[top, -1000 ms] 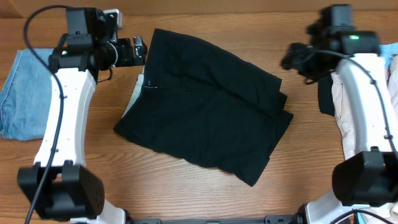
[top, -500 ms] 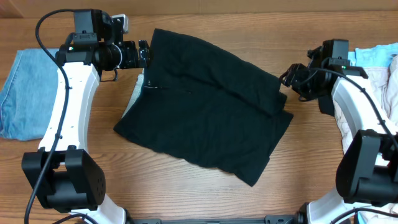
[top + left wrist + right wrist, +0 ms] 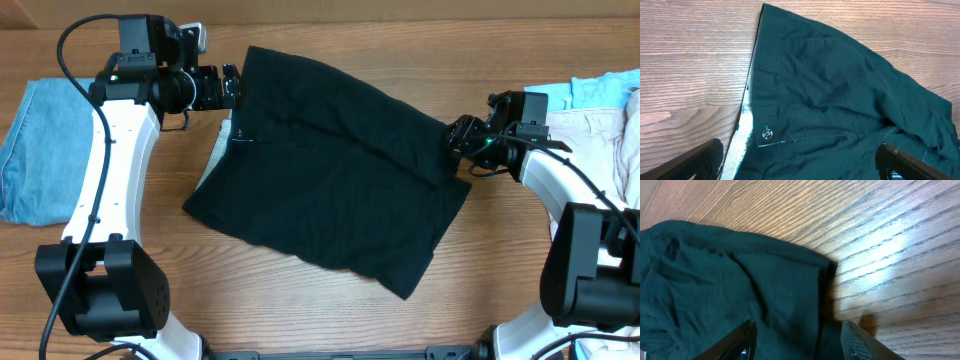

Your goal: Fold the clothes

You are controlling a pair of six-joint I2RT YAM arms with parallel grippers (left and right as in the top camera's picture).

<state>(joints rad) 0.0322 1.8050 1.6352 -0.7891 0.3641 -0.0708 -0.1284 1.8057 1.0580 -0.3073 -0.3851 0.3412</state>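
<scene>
Black shorts [image 3: 330,170]: soft woven cloth, creased, roughly rectangular, spread mid-frame on wood-grain table [image 3: 300,310]; metal snap [image 3: 767,133] at waistband. Left gripper [image 3: 229,86] at upper-left corner, right gripper [image 3: 456,135] at right edge, both jaws spread.

No writing, brand, number or sign can be read in any of the views. The plain black cloth shorts [image 3: 330,170], spread across the middle of the overhead frame, show no print. In the lower left of the left wrist view their small round metal button [image 3: 767,133] is too small to make out any marking, and the pale woven lining [image 3: 740,137] beside it carries no legible letters.
</scene>
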